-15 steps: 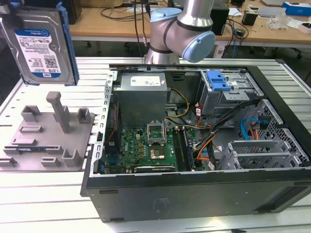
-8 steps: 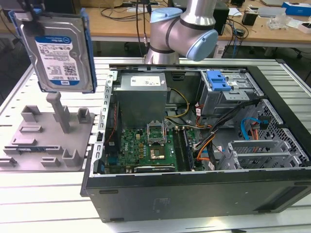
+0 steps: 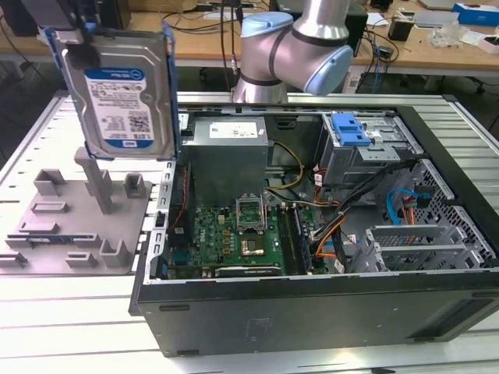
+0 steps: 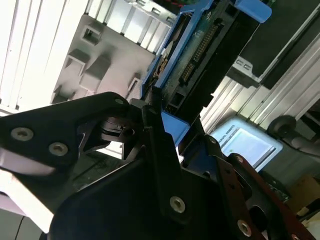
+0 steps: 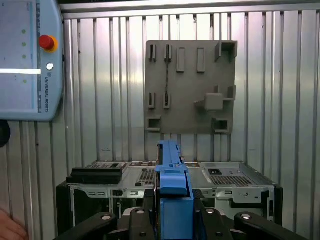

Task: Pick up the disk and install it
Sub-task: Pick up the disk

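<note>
The disk [image 3: 117,86] upright in the jaws' tight grip, above the grey fixture tray [image 3: 47,234].

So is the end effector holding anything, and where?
Yes: the disk, clamped by the end effector at one end of its blue frame, in the air above the grey tray.

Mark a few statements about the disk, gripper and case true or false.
1. The gripper is shut on the disk. True.
2. The disk lies flat inside the case. False: it is held upright, outside the case.
3. The case is open, its boards showing. True.
4. The disk rests on the tray. False: the gripper holds it up off the tray.
</note>
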